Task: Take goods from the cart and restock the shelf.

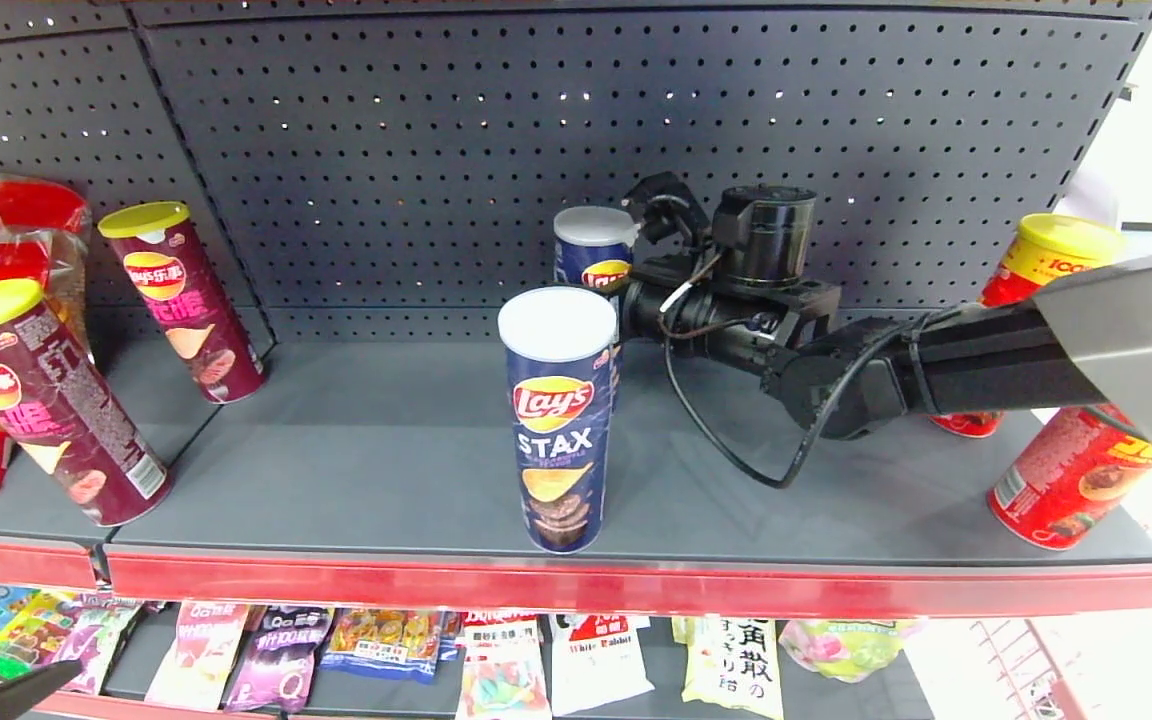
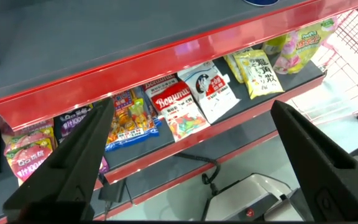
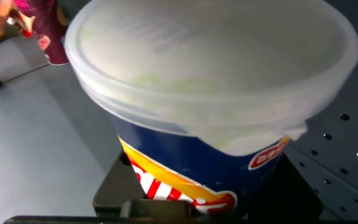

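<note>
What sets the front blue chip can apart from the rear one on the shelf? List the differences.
Place: the front blue chip can stands near the red front edge of the shelf; the rear blue chip can stands back by the pegboard.
Hold: the front blue chip can stands free; the rear blue chip can is clamped in the right gripper.
Shared: both are upright and blue, with pale lids.

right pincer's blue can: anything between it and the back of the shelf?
Nothing visible. The held blue can in the right pincer is close to the pegboard back, with bare shelf around it. The front blue can stands toward the shelf's edge, not in the way.
</note>
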### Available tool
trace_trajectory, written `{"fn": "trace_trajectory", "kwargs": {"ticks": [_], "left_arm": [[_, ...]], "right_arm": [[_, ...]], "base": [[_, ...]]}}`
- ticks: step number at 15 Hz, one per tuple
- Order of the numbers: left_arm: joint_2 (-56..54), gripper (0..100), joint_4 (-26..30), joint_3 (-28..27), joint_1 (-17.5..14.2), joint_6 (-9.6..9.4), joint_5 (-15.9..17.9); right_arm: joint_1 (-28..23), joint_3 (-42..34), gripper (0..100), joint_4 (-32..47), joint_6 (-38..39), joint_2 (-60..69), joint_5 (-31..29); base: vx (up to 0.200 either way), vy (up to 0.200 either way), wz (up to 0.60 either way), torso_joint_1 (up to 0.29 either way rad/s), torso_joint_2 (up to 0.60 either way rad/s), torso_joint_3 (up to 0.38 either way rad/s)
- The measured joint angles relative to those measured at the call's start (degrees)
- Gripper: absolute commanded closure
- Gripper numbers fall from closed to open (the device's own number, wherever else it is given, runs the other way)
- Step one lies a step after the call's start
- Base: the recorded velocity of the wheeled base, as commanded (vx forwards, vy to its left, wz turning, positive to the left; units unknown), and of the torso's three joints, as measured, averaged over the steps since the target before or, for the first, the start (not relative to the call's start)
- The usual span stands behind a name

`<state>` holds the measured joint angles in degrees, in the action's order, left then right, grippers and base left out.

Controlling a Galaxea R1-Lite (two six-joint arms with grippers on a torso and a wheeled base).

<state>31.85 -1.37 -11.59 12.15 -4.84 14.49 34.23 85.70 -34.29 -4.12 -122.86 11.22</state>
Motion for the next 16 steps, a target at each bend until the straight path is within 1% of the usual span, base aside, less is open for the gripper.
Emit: {"fn": "trace_trajectory", "kwargs": {"ticks": [1,2,7,10,14,16], "left_arm": [[0.01,0,-0.02,0.0,-0.02,0.0,0.0],[0.01,0,-0.02,0.02,0.0,0.0,0.0],[0.09,0,-0.02,0.07,-0.02,0.02,0.0],[0.2,0,-0.05,0.27,0.07,0.02,0.04],[0.34,0,-0.09,0.4,0.07,0.0,0.23],[0.39,0,-0.11,0.41,0.07,0.06,0.39]], "right_arm": [[0.09,-0.15,100,-0.09,0.0,0.0,0.0],[0.09,-0.26,0,-0.16,-0.01,0.0,0.0],[0.11,-1.16,0,-0.06,0.16,0.48,-0.06],[0.02,-3.51,0,0.02,0.11,2.22,-1.04],[-0.24,-10.07,0,0.38,0.11,6.66,-3.34],[-0.35,-14.57,0,0.38,0.13,9.59,-4.13]], "base": [[0.0,0.0,0.0,0.0,0.0,0.0],[0.0,0.0,0.0,0.0,0.0,0.0],[0.0,0.0,0.0,0.0,0.0,0.0],[0.0,0.0,0.0,0.0,0.0,0.0],[0.0,0.0,0.0,0.0,0.0,0.0],[0.0,0.0,0.0,0.0,0.0,0.0]]}}
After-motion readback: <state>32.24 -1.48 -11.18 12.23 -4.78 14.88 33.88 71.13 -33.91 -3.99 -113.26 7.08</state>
